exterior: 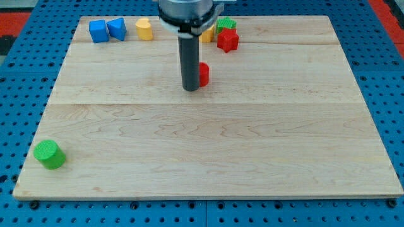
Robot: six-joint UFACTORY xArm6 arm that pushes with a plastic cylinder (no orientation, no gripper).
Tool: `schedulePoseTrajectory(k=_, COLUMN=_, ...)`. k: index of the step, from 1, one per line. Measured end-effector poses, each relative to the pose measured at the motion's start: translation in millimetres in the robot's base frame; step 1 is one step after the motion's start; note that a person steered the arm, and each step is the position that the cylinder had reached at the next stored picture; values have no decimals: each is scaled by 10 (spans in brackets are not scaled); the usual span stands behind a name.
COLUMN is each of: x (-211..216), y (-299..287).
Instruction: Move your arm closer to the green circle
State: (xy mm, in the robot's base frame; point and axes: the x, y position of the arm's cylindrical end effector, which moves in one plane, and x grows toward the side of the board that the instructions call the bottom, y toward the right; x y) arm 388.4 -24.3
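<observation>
The green circle (49, 154) is a short green cylinder near the bottom left corner of the wooden board (208, 157). My tip (190, 89) is the lower end of a dark rod standing in the upper middle of the board. It is far up and to the right of the green circle. A red block (203, 74) sits right beside the rod on its right, partly hidden by it.
Along the top edge lie a blue cube (98, 31), a blue block (117, 28), a yellow block (144, 29), a red star-like block (227, 40), a green block (226, 25) and a yellow block (207, 34) partly hidden by the arm.
</observation>
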Motion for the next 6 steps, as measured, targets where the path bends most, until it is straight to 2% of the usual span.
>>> schedulePoseTrajectory(k=2, x=-150, y=369)
schedulePoseTrajectory(k=4, x=-632, y=439)
schedulePoseTrajectory(k=5, x=329, y=431)
schedulePoseTrajectory(k=6, x=1486, y=109)
